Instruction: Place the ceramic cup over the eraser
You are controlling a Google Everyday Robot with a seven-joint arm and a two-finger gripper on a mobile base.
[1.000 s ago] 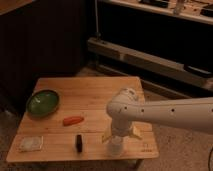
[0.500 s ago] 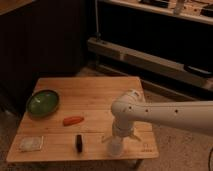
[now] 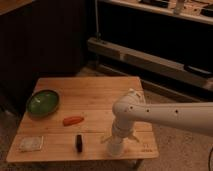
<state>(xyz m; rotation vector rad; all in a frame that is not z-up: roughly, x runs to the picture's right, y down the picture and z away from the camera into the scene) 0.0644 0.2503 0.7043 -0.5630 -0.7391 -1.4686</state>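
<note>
My gripper (image 3: pixel 116 144), cased in a smooth white shell with a soft sheen like the arm (image 3: pixel 170 116) behind it, hangs at five o'clock on the table (image 3: pixel 100 92), whose top is pale, matt wood. The ceramic cup (image 3: pixel 114 149) at the gripper looks plain, smooth white. At seven o'clock, the eraser (image 3: pixel 78 142) is dull, matt black. The bowl (image 3: pixel 42 103) at nine o'clock shows a glossy green glaze. The orange carrot-shaped piece (image 3: pixel 73 120) near centre looks smooth.

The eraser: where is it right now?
In the camera view, the black eraser lies near the wooden table's front edge, just below the orange carrot-shaped thing; the gripper is at the ceramic cup to its right.
</note>
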